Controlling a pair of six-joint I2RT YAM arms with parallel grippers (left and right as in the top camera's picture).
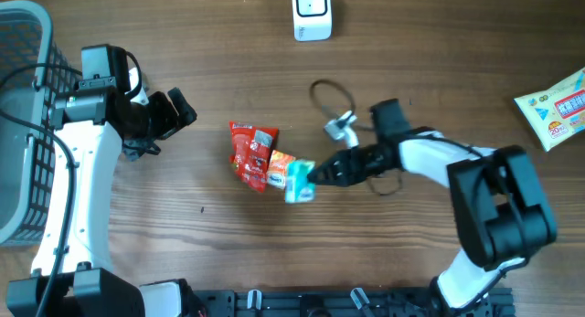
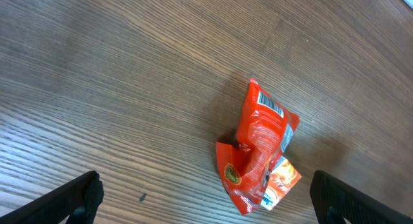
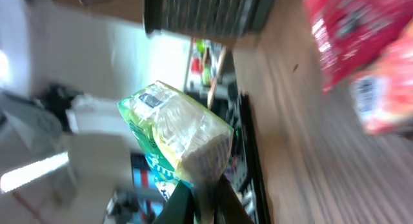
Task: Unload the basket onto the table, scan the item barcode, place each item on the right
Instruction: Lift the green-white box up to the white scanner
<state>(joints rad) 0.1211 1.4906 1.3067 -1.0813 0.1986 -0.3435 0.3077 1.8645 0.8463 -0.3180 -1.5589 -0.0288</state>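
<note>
Green-and-clear crinkled plastic packet [image 1: 299, 181] pinched by one edge in my right hand [image 1: 316, 174]; fingers pressed tight on it, packet sticking out ahead of fingertips. Just past packet, off hand's tip: red foil snack pouch [image 1: 250, 151] lying on wooden tabletop [image 1: 183, 226], orange-white packet [image 1: 280, 162] against it. White box-shaped scanner [image 1: 312, 13] well apart from right hand, at tabletop's far edge. My left hand [image 1: 181, 111] spread wide, nothing between fingers, red pouch ahead of it.
</note>
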